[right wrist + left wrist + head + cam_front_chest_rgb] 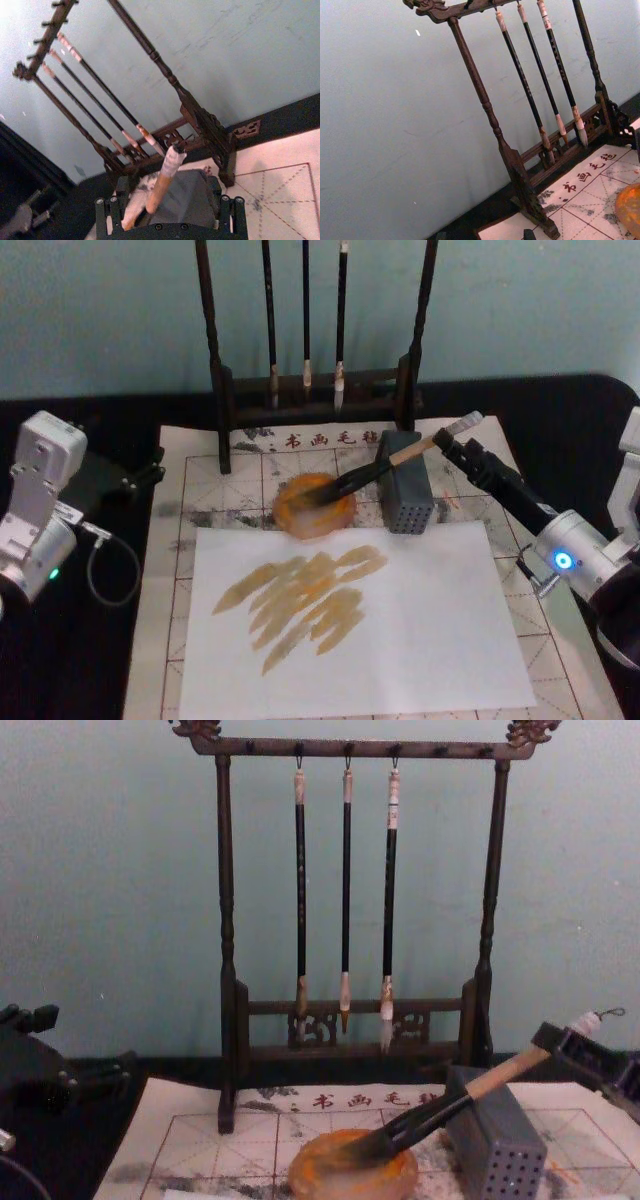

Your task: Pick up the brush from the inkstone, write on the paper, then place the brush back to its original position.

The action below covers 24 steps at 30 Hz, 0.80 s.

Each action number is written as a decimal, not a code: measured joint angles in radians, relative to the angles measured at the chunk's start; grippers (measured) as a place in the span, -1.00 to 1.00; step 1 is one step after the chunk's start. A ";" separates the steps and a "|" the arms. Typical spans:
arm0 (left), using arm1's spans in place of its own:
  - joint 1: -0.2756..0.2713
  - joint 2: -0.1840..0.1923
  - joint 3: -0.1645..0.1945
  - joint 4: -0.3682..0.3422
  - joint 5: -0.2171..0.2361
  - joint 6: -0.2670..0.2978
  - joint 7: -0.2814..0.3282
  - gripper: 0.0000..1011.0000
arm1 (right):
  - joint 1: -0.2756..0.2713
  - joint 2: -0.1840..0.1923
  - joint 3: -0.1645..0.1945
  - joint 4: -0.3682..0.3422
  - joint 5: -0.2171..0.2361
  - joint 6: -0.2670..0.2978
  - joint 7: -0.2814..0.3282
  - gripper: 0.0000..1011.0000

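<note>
The brush [370,475] lies slanted, its dark bristles in the round orange-brown inkstone [300,518] and its wooden handle propped on a grey perforated block [405,495]. My right gripper [450,445] is at the handle's white-wrapped end, open. In the right wrist view the brush [162,185] runs between the widely spread fingers [107,205] without touching them. From the chest the brush [440,1110] rises from the inkstone [350,1180] toward the right gripper [565,1045]. The gridded paper [200,500] lies under everything. My left gripper [125,480] is parked off its left edge.
A plain white sheet [420,640] with orange-brown strokes lies on the paper's near half. A dark wooden rack [315,390] holding three thin brushes stands at the back, just behind the inkstone and block. A cable loops by the left arm [40,500].
</note>
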 joint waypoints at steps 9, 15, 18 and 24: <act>0.000 0.000 0.000 0.000 0.000 0.000 0.000 0.98 | -0.047 0.060 -0.020 -0.086 -0.150 -0.038 -0.104 0.98; 0.000 0.000 0.000 0.000 0.000 0.000 0.000 0.98 | -0.054 0.055 -0.025 -0.097 -0.284 -0.101 -0.226 0.98; 0.000 0.000 0.000 0.000 0.000 0.000 0.000 0.98 | -0.050 0.037 -0.028 -0.087 -0.341 -0.136 -0.280 0.98; 0.000 0.000 0.000 0.000 0.000 0.000 0.000 0.98 | -0.037 -0.001 -0.037 -0.058 -0.439 -0.189 -0.369 0.98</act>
